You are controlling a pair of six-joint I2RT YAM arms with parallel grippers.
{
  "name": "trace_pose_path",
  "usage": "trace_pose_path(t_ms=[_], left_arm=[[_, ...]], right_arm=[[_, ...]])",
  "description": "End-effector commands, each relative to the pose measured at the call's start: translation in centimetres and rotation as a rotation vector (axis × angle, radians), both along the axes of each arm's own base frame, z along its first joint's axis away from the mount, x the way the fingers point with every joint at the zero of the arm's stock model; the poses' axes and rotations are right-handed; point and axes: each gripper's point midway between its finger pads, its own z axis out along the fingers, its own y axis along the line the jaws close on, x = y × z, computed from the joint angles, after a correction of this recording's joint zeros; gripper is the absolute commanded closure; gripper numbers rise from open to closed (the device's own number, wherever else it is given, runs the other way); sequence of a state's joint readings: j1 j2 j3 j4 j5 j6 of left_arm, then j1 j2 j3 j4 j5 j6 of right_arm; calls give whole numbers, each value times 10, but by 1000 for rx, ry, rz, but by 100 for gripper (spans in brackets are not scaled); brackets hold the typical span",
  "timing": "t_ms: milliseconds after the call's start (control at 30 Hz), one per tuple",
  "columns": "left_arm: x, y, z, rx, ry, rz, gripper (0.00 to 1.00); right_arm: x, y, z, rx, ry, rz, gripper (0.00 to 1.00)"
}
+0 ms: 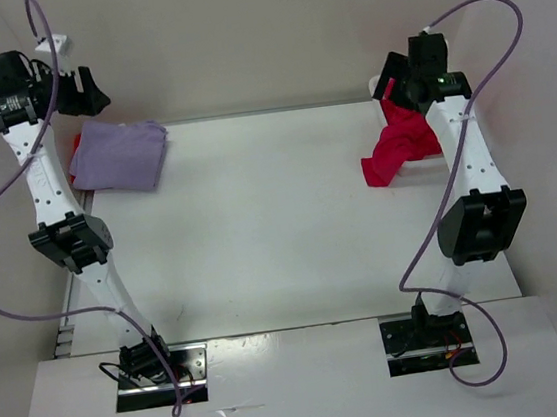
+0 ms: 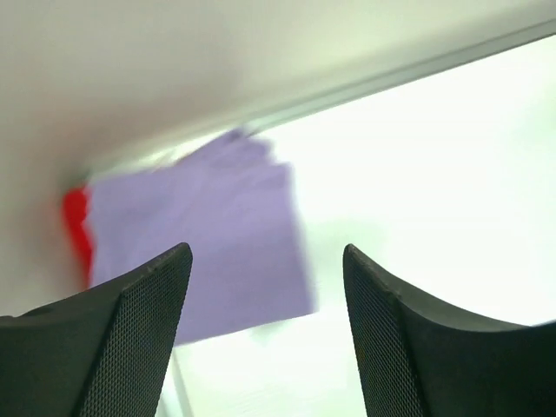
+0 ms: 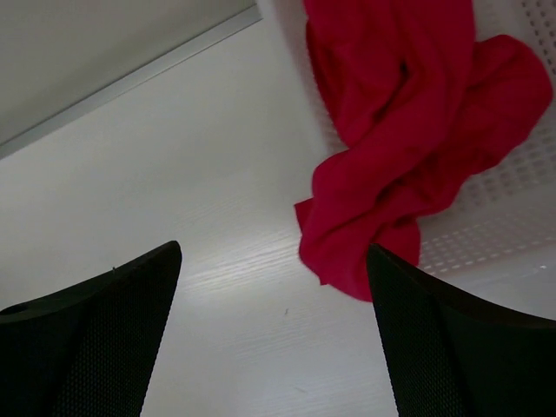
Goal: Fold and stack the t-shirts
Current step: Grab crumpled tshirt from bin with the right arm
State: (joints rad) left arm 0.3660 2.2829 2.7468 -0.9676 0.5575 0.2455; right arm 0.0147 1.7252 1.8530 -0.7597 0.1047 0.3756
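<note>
A folded lavender t-shirt (image 1: 117, 156) (image 2: 200, 243) lies at the table's back left corner, on top of a bright red t-shirt whose edge (image 1: 77, 146) (image 2: 76, 226) peeks out at its left. My left gripper (image 1: 84, 90) (image 2: 265, 252) hovers above this stack, open, with nothing between its fingers. At the back right a crumpled crimson t-shirt (image 1: 398, 150) (image 3: 400, 148) spills out of the white bin (image 3: 499, 234) onto the table. Above that shirt's near edge my right gripper (image 1: 397, 79) (image 3: 274, 248) is raised, open and empty.
White walls enclose the table at the back and on both sides. The perforated bin sits against the right wall, mostly behind my right arm (image 1: 470, 166). Bare white tabletop (image 1: 270, 220) stretches between the two shirts' places.
</note>
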Motion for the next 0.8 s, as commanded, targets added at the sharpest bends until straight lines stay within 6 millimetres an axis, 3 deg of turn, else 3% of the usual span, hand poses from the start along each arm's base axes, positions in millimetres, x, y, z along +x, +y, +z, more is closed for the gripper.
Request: trace_pose_path(t_ms=[0,100,167,233,267,367,433,467,500,567,600,633,700,767], left_arm=[[-28,-60,11,-211,35,-200,23],[-31,-63,-6,-172,88,-163,23],[-38,-65,-31,-139,158,-155,23],[-47,-75,-31,-106,157,-171,21],[-59,-79,-43,-121,195,-170,20],[-74,-86,-59,-113,210,-177,19],[-83,-86,-66,-100,225,-174,19],[-84,-81,-69,-71,226,-155,18],[-88,-80,-66,-60,224,-145,18],[-89,-74,-69,-36,231,-116,16],[-91,-75,-65,-33,222,-115,16],[-90,-73,-66,-27,225,-107,15],[-89,-73,-63,-24,216,-107,15],[-88,-73,-58,-27,207,-102,14]], right_arm=[[7,-43,-34,-66,108,-93,8],[27,-64,-55,-34,113,-130,8],[42,-85,-75,-3,134,-159,8],[56,-94,-89,15,148,-160,7],[63,-98,-109,28,199,-161,7],[73,-100,-145,36,284,-161,7],[75,-100,-159,39,312,-161,10],[77,-98,-155,47,301,-153,12],[81,-99,-158,46,293,-152,17],[78,-100,-158,39,284,-159,47],[82,-101,-138,41,224,-166,61],[81,-109,-131,34,203,-195,84],[78,-114,-118,8,173,-222,98],[73,-120,-96,-26,132,-244,100]])
